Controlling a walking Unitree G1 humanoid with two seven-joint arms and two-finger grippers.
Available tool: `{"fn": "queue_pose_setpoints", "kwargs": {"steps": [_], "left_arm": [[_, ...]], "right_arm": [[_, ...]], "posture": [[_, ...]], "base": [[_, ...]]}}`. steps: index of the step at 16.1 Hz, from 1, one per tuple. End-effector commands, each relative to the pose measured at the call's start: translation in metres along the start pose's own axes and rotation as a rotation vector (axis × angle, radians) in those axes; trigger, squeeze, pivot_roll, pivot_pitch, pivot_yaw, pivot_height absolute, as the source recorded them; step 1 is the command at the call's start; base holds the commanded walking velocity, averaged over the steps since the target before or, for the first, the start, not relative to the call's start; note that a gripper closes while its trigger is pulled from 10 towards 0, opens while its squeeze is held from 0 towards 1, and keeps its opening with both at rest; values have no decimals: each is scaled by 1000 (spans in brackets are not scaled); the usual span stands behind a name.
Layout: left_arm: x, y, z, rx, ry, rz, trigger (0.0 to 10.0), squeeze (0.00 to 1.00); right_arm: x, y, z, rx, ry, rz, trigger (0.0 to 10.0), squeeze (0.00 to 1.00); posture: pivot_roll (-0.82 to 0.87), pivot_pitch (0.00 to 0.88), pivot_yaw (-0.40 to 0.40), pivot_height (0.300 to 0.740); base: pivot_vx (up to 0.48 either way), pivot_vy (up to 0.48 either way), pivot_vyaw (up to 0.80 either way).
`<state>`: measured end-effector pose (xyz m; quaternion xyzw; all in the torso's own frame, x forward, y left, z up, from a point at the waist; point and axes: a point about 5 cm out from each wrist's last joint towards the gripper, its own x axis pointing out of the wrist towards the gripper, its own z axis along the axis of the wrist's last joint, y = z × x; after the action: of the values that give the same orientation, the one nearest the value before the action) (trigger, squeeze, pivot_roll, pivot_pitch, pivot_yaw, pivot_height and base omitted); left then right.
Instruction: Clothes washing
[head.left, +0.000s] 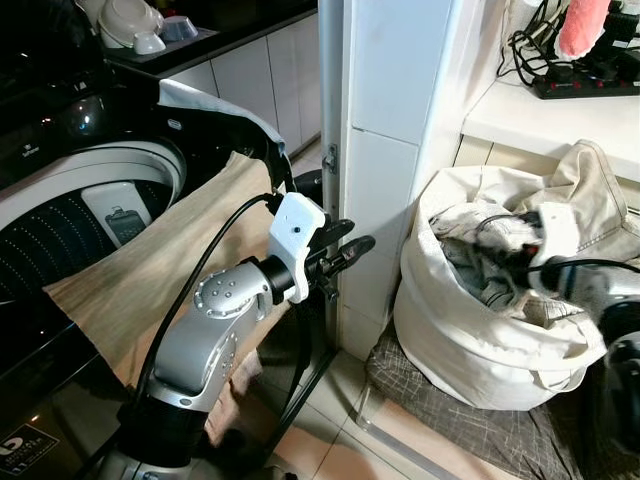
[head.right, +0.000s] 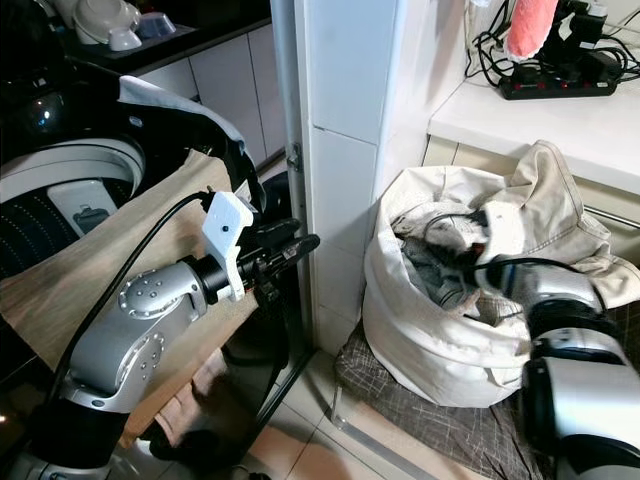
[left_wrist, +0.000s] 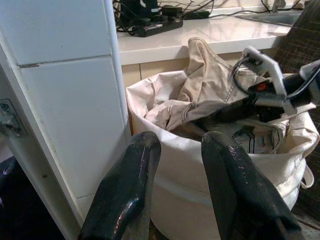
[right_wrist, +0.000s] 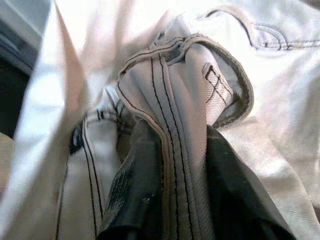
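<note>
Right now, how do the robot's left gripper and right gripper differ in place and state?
The left gripper hovers in the air beside the white tiled pillar, while the right gripper reaches into the cream fabric laundry bag. The left gripper's fingers stand apart with nothing between them; the right gripper is shut on a pale stitched garment. Both have two long black fingers.

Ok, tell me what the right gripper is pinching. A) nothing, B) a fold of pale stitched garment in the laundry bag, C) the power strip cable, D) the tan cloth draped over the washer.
B: the right gripper has a pale garment fold clamped between its fingers, inside the laundry bag.
</note>
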<state>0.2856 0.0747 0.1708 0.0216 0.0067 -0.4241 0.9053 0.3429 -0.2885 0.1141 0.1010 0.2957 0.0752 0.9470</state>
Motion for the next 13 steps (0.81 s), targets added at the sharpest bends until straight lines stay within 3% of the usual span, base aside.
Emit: {"fn": "queue_pose_setpoints", "kwargs": {"steps": [1,3,5,7,8,9,12,13], "left_arm": [[2,8,7,21,-22,42,10000,0],[3,10,9,14,-36,55,10000,0],[8,11,18,29,-81,74,10000,0],[12,10,26,4,-129,85,10000,0],[16,10,37,-57,-187,73,10000,439],[19,10,52,-113,-262,52,10000,1000],[32,4,82,-129,-380,8,10000,1000],[34,3,86,-134,-396,-2,10000,1000]], "right_arm": [[-13,1,33,28,-132,70,0,0],[-22,5,52,43,-202,130,0,0],[-52,20,98,94,-389,308,0,0],[-71,30,120,97,-467,391,0,0],[-89,45,139,78,-524,482,0,0],[-108,65,156,39,-568,576,0,0],[-144,112,187,-20,-661,765,0,0],[-148,119,190,-23,-673,787,0,0]], "posture": [[-102,0,80,740],[-107,0,80,740],[-112,0,79,740],[-114,0,78,740],[-119,0,79,740],[-130,0,84,740],[-140,0,82,740],[-143,0,82,740]], "base": [[0,0,0],[0,0,0],[0,0,0],[0,0,0],[0,0,0],[0,0,0],[0,0,0],[0,0,0]]}}
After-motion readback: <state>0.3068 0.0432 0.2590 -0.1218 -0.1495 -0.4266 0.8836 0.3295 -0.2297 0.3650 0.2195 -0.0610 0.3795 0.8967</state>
